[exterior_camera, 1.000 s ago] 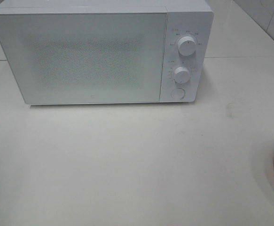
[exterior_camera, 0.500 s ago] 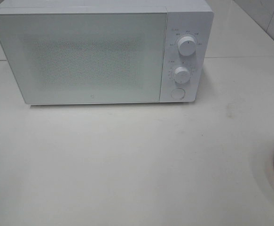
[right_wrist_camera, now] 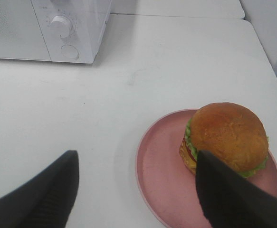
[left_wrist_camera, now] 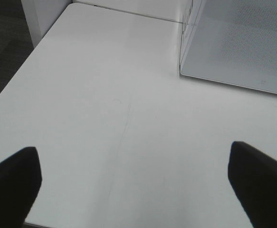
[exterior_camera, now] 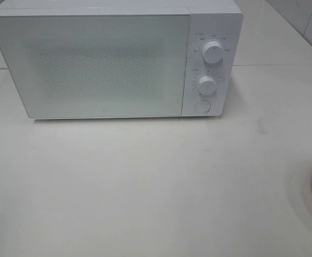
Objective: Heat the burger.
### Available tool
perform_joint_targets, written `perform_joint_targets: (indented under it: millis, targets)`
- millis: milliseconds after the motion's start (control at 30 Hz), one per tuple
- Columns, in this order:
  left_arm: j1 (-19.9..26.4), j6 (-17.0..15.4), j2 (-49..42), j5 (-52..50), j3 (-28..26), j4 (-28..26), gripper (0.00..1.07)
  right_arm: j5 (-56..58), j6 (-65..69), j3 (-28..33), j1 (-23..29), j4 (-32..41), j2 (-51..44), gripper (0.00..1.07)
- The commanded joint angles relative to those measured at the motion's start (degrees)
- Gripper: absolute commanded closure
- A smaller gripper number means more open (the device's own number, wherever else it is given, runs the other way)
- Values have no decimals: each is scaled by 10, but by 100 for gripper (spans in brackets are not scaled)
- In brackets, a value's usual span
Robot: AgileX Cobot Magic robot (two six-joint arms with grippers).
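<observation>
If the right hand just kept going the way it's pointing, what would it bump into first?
Probably the pink plate and the burger on it, which lie just ahead of the open right hand; depth is hard to judge.

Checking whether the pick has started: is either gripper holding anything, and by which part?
Nothing is held. The left gripper is open over bare table; the right gripper is open above the plate, not gripping the burger.
</observation>
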Motion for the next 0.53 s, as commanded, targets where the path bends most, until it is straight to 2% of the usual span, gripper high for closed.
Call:
perform_joint_targets:
  millis: [33, 533]
  targets:
    - [2, -2, -13, -9, 2, -2, 6, -6, -6, 2, -2, -1, -16, 39]
    - [2, -3, -13, -9, 2, -2, 6, -6, -6, 2, -2, -1, -16, 39]
